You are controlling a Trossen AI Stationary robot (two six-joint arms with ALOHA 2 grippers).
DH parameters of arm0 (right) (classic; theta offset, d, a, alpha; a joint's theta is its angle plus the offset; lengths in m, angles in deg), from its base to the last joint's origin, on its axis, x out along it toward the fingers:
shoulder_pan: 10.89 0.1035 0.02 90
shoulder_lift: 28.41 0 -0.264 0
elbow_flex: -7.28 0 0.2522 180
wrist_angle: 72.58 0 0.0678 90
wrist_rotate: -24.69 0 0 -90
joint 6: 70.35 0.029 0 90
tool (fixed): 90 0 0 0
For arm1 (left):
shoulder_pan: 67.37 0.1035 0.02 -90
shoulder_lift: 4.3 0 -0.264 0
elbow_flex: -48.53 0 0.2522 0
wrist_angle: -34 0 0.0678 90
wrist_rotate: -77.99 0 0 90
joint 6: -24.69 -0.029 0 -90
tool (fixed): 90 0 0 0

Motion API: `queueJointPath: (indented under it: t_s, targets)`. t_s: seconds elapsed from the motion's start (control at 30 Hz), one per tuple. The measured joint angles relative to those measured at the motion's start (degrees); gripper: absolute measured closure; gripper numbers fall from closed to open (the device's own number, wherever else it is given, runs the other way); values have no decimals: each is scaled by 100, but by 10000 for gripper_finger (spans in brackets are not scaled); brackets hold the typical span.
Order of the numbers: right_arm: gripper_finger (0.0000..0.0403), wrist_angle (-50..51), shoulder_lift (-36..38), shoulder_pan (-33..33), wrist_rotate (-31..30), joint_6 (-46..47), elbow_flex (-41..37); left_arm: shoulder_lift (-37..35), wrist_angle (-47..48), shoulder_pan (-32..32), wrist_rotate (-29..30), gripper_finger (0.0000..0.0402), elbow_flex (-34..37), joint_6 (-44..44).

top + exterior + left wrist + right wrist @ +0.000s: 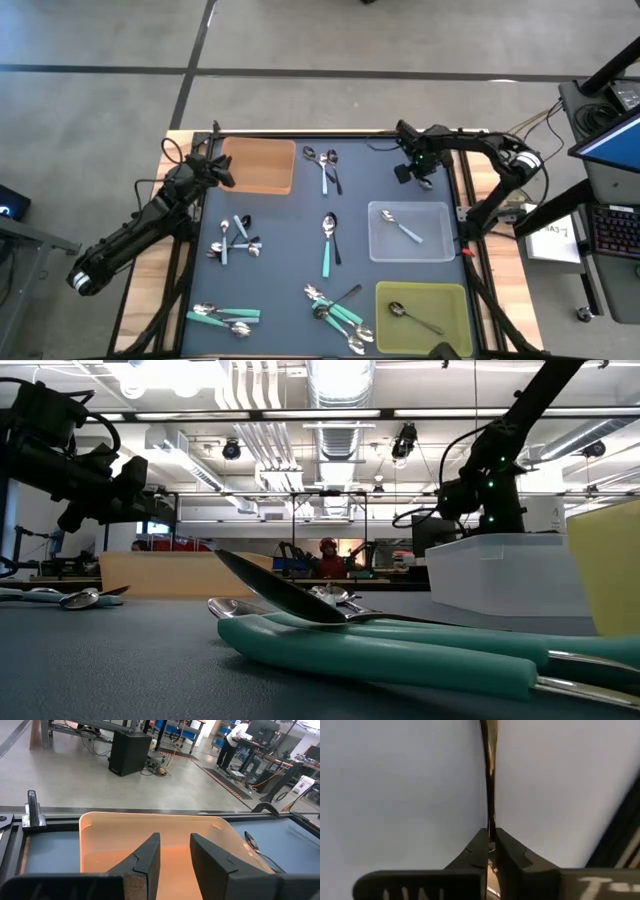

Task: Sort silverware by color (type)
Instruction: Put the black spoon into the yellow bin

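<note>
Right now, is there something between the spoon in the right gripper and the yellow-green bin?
The right gripper is shut on a dark spoon, lifted above the mat. Between it and the yellow-green bin sits the clear bin, a low container holding one light blue spoon. At this low height, the clear bin blocks it.

Bright overhead lights, blurred foreground spoons (pixel 400 645)

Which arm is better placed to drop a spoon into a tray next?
Right: the right gripper is shut on a dark spoon near the clear tray; the left gripper hangs open, empty, at the orange tray.
</note>
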Motion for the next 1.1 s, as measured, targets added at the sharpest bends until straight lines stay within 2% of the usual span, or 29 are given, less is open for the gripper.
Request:
queueJointPath:
  t_s: [0.2, 0.37, 0.5, 0.7, 0.93, 1.1]
  targets:
    - [393, 57, 1139, 248, 649, 609, 13, 0, 0, 0, 0, 312, 0, 0]
    - [393, 57, 2083, 1087, 1308, 1177, 22, 0, -1, 0, 2, 312, 0, 0]
    - [393, 57, 2709, 2353, 1335, 2019, 22, 0, 0, 0, 2, 312, 0, 0]
    - [393, 43, 3169, 4735, 1168, 3315, 23, 0, 0, 0, 2, 312, 0, 0]
    - [393, -235, 2980, 7598, 622, 4782, 24, 0, 0, 0, 2, 312, 0, 0]
    - [394, -768, 2536, 9176, 404, 5541, 26, 0, 0, 0, 2, 312, 0, 0]
